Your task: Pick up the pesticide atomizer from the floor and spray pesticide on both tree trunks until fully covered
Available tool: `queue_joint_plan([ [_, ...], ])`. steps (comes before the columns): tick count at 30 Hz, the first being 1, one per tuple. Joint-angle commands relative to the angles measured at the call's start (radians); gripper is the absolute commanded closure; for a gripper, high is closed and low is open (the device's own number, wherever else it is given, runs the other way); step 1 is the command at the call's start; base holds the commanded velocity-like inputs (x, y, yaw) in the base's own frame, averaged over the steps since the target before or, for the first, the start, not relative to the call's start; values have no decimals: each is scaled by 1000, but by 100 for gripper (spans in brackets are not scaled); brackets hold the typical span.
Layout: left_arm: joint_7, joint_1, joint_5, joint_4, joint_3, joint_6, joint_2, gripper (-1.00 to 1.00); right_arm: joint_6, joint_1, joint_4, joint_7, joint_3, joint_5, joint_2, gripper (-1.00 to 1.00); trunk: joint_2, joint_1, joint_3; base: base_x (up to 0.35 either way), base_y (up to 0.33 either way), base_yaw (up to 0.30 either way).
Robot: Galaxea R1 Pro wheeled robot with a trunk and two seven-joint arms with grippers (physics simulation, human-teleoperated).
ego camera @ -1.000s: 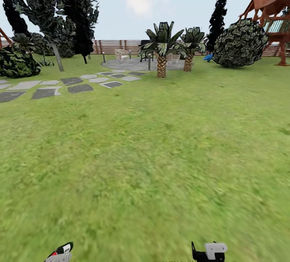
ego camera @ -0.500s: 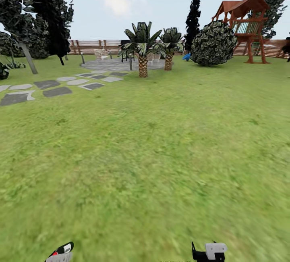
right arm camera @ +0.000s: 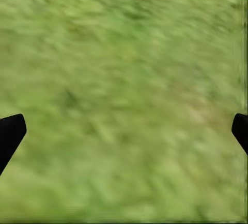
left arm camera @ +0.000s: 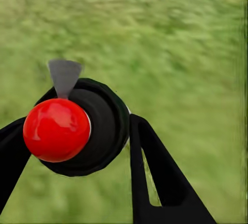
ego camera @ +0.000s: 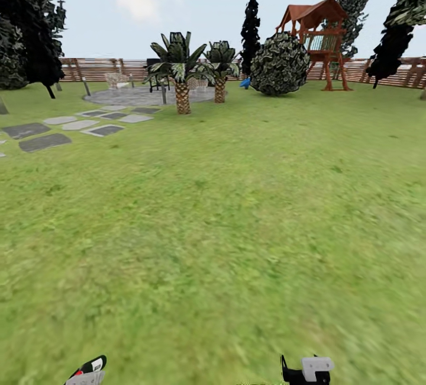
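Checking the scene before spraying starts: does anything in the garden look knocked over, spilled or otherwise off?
Nothing stands out. The lawn looks unmarked, the stepping stones lie flat, and the palms and wooden play tower stand upright. The left hand holds the red-topped sprayer; the right hand is open over grass.

Two short palms [ego camera: 180, 71] side by side at a round paved patio [ego camera: 145, 96]. Dark chair [ego camera: 155, 80] behind them. Round bush [ego camera: 280, 65] beside a red-roofed play tower [ego camera: 316, 38]. Blue object [ego camera: 244, 83] at the bush's foot. Narrow black conifer [ego camera: 250, 23] behind.
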Motion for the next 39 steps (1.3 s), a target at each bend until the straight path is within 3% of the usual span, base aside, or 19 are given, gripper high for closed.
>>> queue_joint_plan([
  [1, -11, 0, 11, 0, 3, -1, 0, 100, -2, -1, 1, -5, 9, -5, 0, -100, 0, 0, -1, 0, 0, -294],
  [13, -11, 0, 10, 0, 2, -2, -3, 100, -2, -1, 1, -5, 9, -5, 0, -100, 0, 0, -1, 41, -41, -294],
  [39, -9, 0, 11, 1, 3, 2, 0, 100, -2, -1, 1, -5, 9, -5, 0, -100, 0, 0, -1, 225, -199, -298],
])
